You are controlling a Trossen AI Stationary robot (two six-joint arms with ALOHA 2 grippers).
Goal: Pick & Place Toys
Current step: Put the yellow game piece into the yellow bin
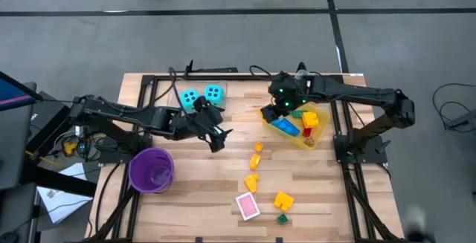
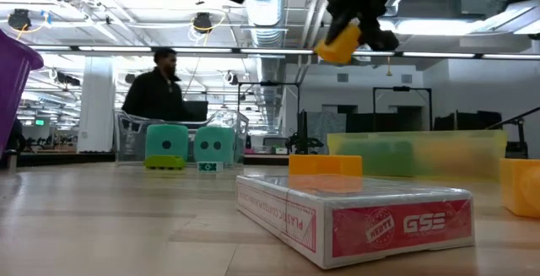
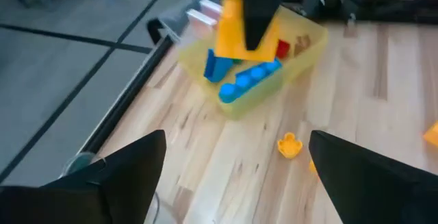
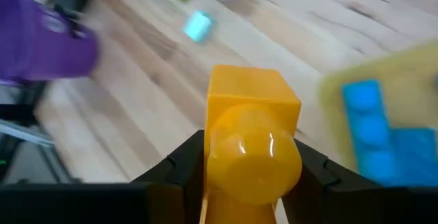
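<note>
Right gripper (image 4: 250,183) clamped on a yellow-orange plastic brick (image 4: 252,142), held above the edge of the translucent yellow plastic bin (image 1: 321,133); left gripper (image 1: 216,137) spread wide and empty over mid-table.

Seen from the right wrist: the brick pinched between both dark fingers. Seen from above: two cyan dotted dice (image 1: 201,95), one pink card pack (image 1: 248,206), one purple plastic cup (image 1: 152,169), about five loose bricks (image 1: 283,200).
</note>
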